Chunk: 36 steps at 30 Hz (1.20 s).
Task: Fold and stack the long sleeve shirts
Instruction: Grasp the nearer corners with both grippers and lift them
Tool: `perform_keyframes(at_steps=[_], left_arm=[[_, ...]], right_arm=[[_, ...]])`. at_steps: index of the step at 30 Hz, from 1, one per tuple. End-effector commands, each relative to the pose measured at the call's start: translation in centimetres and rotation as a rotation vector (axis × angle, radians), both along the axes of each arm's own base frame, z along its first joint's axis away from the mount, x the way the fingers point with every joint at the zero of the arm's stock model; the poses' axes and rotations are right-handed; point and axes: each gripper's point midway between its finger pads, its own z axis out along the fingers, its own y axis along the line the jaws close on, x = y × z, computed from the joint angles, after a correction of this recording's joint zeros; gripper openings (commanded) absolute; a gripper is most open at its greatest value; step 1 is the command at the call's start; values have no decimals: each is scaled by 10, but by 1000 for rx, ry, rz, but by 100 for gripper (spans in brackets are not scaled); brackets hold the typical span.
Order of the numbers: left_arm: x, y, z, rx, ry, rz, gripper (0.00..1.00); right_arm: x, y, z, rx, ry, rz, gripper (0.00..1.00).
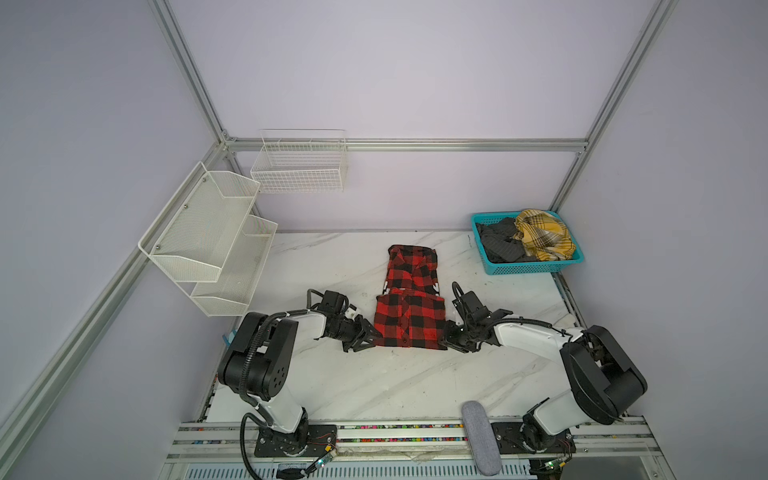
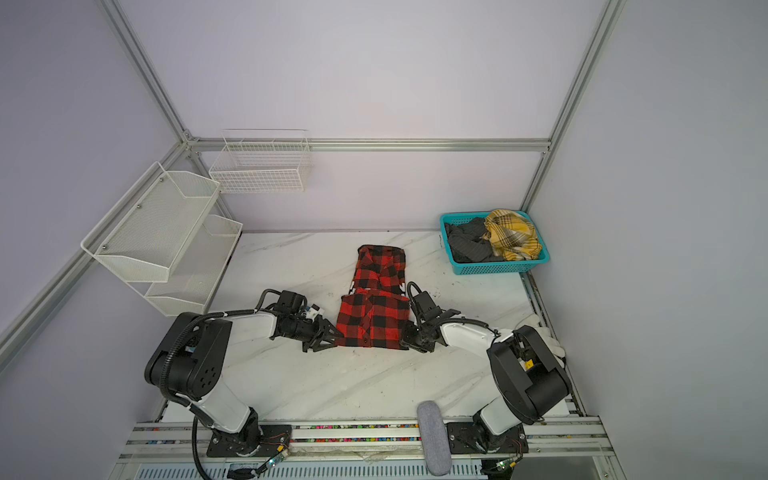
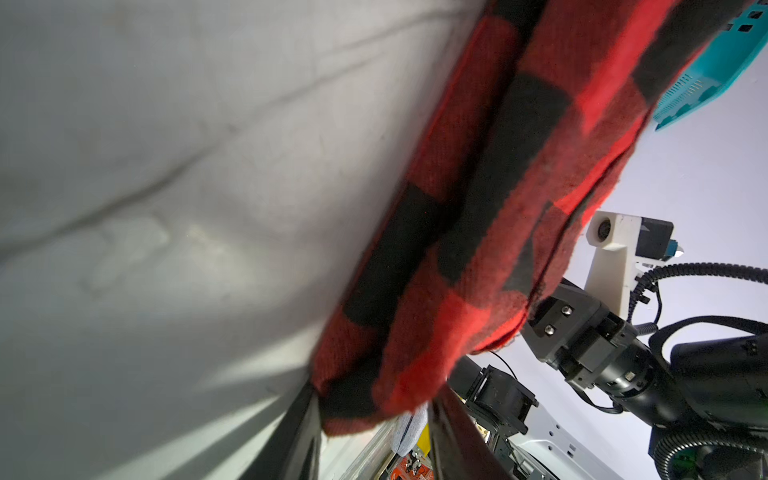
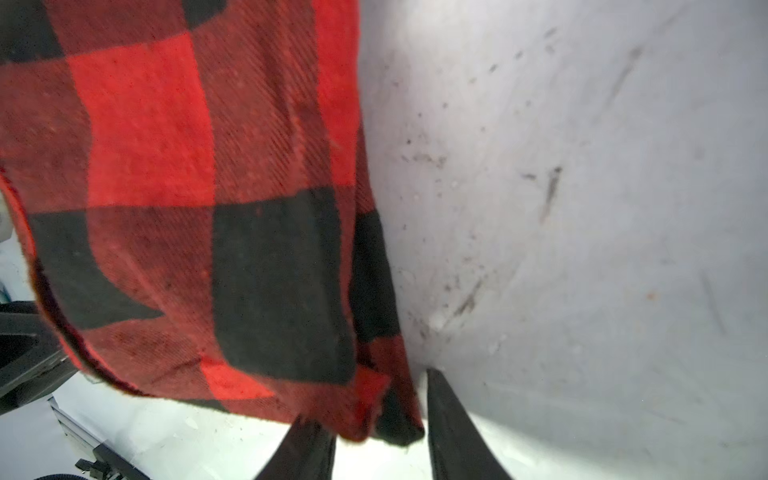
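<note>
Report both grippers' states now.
Left gripper: jaws either side of a near corner of the checked shirt; grip cannot be told.
Right gripper: jaws either side of its other near corner; grip cannot be told.

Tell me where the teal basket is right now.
In both top views the teal basket sits at the far right corner of the table, beyond and right of the red-and-black shirt, with yellow plaid cloth and grey cloth inside.
</note>
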Motion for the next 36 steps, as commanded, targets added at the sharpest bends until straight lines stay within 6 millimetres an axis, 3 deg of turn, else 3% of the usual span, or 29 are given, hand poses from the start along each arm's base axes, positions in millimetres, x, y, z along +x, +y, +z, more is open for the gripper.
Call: perform_keyframes(at_steps=[1, 11, 17, 20, 26, 32, 36], left_arm=[[-24, 29, -54, 212, 134, 47, 37], [-22, 27, -56, 198, 128, 45, 24], [-19, 25, -56, 182, 123, 49, 19], [-15, 23, -51, 171, 107, 52, 15], [-8, 14, -27, 130, 52, 44, 3], [-35, 5, -4, 146, 25, -9, 0], [-59, 13, 1, 171, 38, -3, 0]], right_arm=[[-17, -17, -11, -55, 66, -31, 39], [-17, -7, -24, 2, 95, -50, 31], [-11, 1, -21, 31, 91, -50, 14], [-8, 0, -16, 25, 74, -47, 0], [-4, -5, 5, 0, 31, -55, 0], [-16, -8, 23, -11, 9, -33, 0], [-37, -17, 36, -33, -4, -32, 0]])
